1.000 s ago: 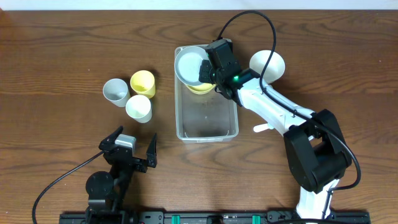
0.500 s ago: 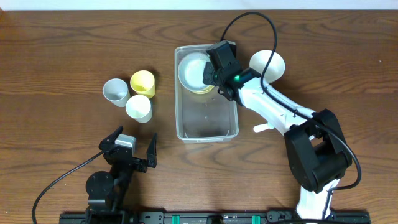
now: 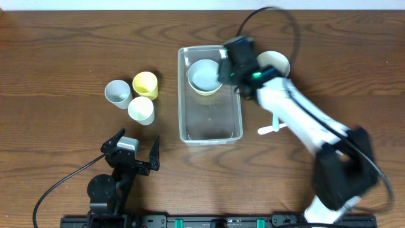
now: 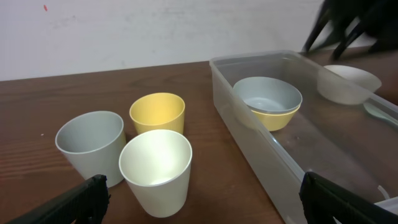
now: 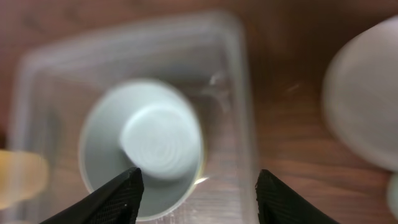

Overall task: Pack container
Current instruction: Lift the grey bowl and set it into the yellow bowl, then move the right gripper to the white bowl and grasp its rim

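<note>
At the middle of the desk (image 3: 63, 50) sits the clear container (image 3: 209, 123), its long side running away from the robot. In its far end a grey bowl (image 3: 204, 75) rests nested inside a yellow bowl (image 4: 275, 118); the near end of the tub holds nothing. The right hand (image 5: 199, 186) hangs above the far right corner of the container, just beside the stacked bowls. It is released, its fingers spread wide with nothing between them, though the wrist view is blurred. A white bowl (image 3: 280, 62) stands on the desk just right of the container, partly covered by the right arm. To the left of the container, a grey cup (image 3: 118, 93), a yellow cup (image 3: 145, 85) and a white cup (image 3: 140, 110) stand upright in a tight cluster. The left hand (image 3: 137, 140) sits near the front of the desk, well apart from the container, released and empty.
</note>
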Controlling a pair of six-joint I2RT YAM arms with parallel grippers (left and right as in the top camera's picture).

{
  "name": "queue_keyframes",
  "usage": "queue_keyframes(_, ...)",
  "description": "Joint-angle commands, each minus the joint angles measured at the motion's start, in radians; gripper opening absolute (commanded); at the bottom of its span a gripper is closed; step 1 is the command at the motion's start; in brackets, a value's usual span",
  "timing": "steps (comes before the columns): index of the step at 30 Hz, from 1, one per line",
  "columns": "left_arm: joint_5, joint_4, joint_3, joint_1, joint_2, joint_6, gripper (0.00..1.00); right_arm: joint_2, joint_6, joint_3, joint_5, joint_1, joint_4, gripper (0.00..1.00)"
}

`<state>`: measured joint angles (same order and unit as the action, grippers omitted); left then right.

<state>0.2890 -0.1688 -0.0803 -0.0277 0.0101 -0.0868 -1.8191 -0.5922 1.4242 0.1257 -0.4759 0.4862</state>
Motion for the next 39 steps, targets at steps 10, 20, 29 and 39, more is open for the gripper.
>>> queue_keyframes(10, 0.011, -0.024, 0.018, 0.005, -0.006, -0.014, 0.98, 0.040, 0.093, 0.026, -0.026, 0.338, 0.134, 0.49)
queue_keyframes(20, 0.011, -0.024, 0.018, 0.005, -0.006, -0.014, 0.98, -0.144, 0.091, 0.026, -0.018, 0.356, 0.109, 0.46)
queue_keyframes(29, 0.011, -0.024, 0.018, 0.005, -0.006, -0.014, 0.98, -0.228, 0.074, 0.026, -0.017, 0.378, 0.105, 0.41)
queue_keyframes(39, 0.011, -0.024, 0.018, 0.005, -0.006, -0.014, 0.98, -0.269, 0.073, 0.025, -0.017, 0.378, 0.101, 0.36)
